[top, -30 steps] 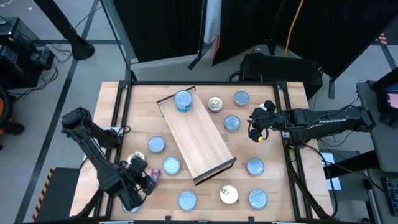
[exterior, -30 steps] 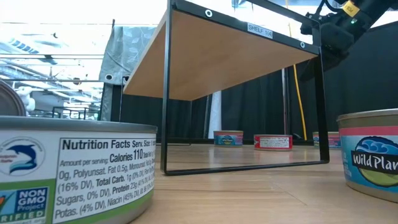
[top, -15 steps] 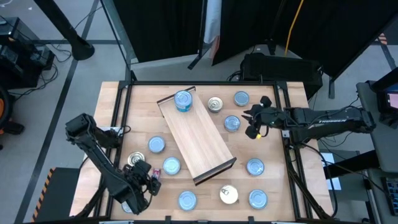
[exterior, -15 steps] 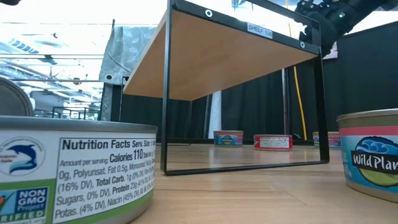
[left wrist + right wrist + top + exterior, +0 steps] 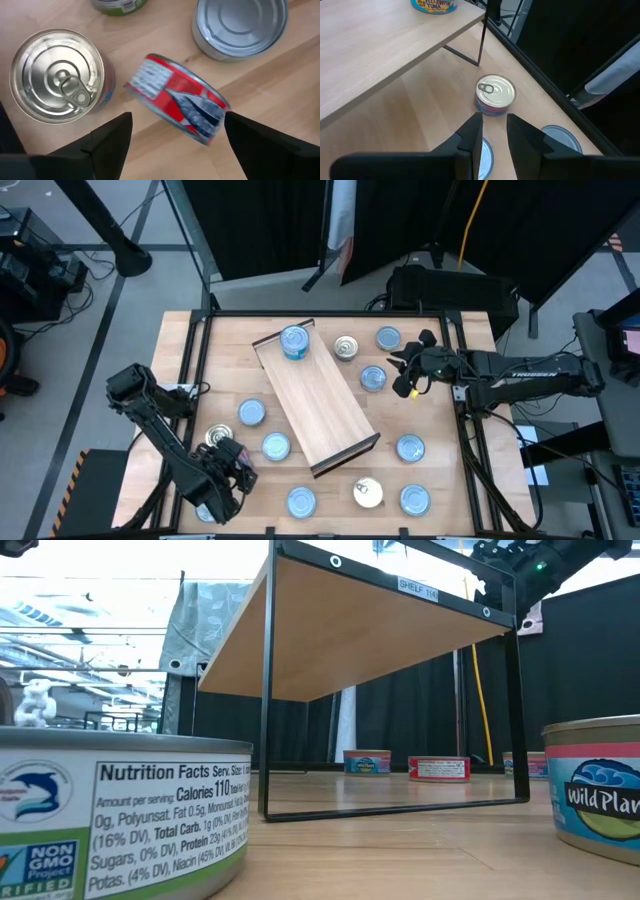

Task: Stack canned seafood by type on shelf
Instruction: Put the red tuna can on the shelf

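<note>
My left claw (image 5: 175, 137) hangs over a red tin (image 5: 176, 104) at the near-left corner of the table (image 5: 455, 510), and its fingers are spread wide with the tin between them but not touched. One second ago this claw was a little higher and more narrow; now it has come down a little and the fingers have opened. The red tin is tilted, resting on its edge on the wood. Just beside it stands a silver pull-tab tin (image 5: 57, 75), and another tin with a plain grey top (image 5: 239, 25) is near.

My right claw (image 5: 494, 132) is over the table on the right of the shelf, near its far end. Its fingers are almost together, with only a thin gap, and they hold nothing. Since one second ago it has come closer to the shelf and to the blue tin (image 5: 373, 378) beside the shelf.

On the shelf there is only one thing: a blue-topped tin (image 5: 294, 342) at its far end. The other tins lie on the table around the shelf, as before. I see a pull-tab tin (image 5: 494, 94) on the table just beyond the far right leg of the shelf.
</note>
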`<state>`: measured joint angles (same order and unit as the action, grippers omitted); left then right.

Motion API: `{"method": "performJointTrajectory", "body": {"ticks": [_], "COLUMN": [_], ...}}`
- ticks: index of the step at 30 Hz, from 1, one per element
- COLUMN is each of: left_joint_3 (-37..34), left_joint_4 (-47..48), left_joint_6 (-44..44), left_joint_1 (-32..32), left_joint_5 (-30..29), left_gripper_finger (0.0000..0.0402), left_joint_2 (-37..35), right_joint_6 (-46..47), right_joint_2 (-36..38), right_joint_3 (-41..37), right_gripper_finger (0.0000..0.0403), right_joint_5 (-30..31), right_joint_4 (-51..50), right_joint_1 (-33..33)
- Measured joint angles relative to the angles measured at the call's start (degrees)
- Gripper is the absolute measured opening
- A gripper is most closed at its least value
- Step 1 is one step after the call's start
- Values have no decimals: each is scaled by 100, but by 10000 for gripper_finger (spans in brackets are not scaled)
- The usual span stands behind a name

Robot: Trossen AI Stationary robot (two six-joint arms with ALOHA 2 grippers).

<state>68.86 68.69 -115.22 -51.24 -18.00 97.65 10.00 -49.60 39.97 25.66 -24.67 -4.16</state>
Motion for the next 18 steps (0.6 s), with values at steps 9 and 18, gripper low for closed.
{"method": "performJointTrajectory", "body": {"ticks": [9, 18], "left_joint_3": [412, 481], "left_joint_4": [580, 498], "left_joint_6": [-323, 2715], "left_joint_1": [17, 11], "left_joint_5": [-5, 316], "left_gripper_finger": [315, 315], "left_joint_2": [-3, -9], "right_joint_6": [0, 0], "right_joint_2": [0, 0], "right_joint_3": [0, 0], "right_gripper_finger": [79, 79], "right_joint_5": [-1, 1], "right_joint_4": [-2, -2], "right_joint_1": [0, 0]}}
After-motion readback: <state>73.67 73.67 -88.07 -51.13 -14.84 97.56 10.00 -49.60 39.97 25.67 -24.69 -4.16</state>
